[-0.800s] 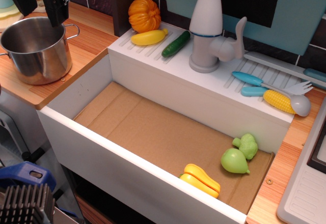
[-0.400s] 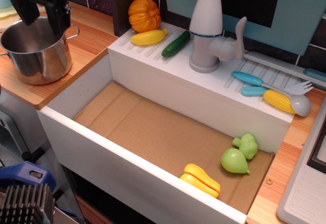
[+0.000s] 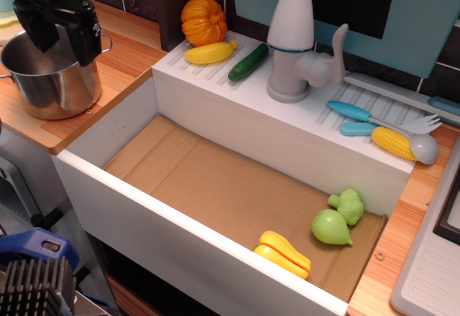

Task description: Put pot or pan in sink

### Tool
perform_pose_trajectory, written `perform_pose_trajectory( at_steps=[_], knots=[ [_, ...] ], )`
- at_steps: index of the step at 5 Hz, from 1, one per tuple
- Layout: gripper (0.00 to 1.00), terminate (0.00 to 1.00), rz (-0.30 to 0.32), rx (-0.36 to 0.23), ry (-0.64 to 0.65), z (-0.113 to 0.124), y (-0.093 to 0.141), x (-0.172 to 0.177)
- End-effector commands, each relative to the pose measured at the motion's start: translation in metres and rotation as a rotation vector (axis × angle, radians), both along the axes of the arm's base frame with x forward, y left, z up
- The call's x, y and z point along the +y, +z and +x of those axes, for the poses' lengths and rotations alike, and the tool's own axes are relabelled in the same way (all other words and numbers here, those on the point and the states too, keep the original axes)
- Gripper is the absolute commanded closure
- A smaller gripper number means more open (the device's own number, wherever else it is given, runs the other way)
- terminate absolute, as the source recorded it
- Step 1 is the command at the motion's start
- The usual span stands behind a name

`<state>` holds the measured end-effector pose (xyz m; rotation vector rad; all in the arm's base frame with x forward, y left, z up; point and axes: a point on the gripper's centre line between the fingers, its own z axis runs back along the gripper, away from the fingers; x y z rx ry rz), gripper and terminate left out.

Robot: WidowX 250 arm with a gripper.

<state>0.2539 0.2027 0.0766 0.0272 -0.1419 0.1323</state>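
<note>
**Pot grab in progress, sink waiting**

Toy kitchen counter: nearest us, the white sink (image 3: 108,133) holds just toy veggies (image 3: 332,226). Farther back left, we've got the gripper (image 3: 59,30) down over the pot (image 3: 52,75), fingers apart straddling its rim. Next we'd say: pinch, lift, carry right.

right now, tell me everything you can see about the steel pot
The pot is a shiny stainless-steel cylinder, upright and open-topped, with no contents visible. A small wire loop handle sticks out near the rim on its right side. It stands on the wooden counter left of the white sink, not in it. The black pincer hangs open over its rim, one finger covering the right edge; contact cannot be told.
</note>
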Motion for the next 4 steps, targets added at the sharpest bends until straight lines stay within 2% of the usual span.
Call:
perform_pose_trajectory(
  at_steps=[1, 2, 3, 4],
  knots=[
    [0.0, 0.0, 0.005, -0.051, 0.012, 0.002, -0.011, 0.002],
    [0.0, 0.0, -0.007, -0.064, 0.008, 0.002, -0.024, -0.003],
    [1.0, 0.0, 0.027, -0.095, 0.0, 0.0, -0.032, -0.005],
    [1.0, 0.0, 0.022, -0.101, -0.013, 0.0, -0.04, -0.007]
  ],
)
